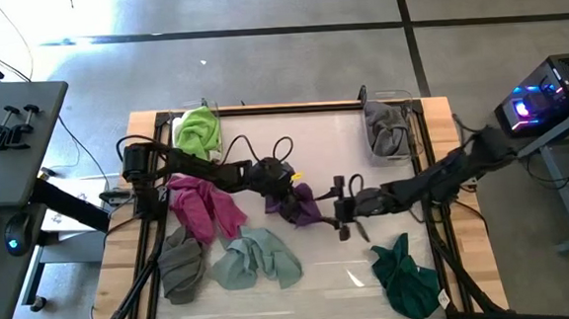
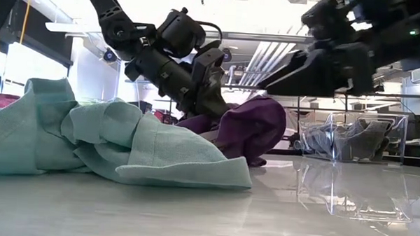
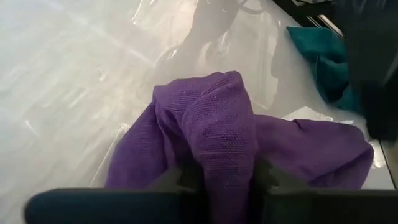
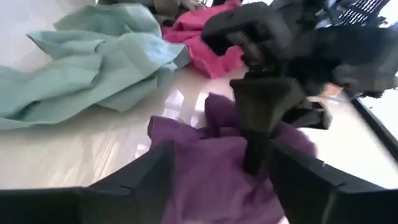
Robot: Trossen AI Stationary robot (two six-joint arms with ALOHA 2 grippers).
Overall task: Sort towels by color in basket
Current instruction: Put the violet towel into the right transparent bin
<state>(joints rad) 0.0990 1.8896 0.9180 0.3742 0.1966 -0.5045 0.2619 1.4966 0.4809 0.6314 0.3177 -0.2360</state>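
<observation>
Mid-table, the crumpled purple woven towel (image 1: 305, 206) is pinched in a fold by the left gripper (image 1: 291, 184), fingers narrow on the cloth. The right gripper (image 1: 344, 213) sits just beside it, jaws spread wide and straddling the purple heap. Bare glossy table (image 1: 323, 142) lies open behind them. The lime green towel (image 1: 199, 131) fills one clear back-corner bin, a grey cloth (image 1: 389, 128) the other. Magenta (image 1: 203, 206), grey-brown (image 1: 181, 265) and mint (image 1: 256, 257) towels crowd the left front; the dark green towel (image 1: 406, 276) sits near the right front edge. The left fingertips are buried under cloth.
</observation>
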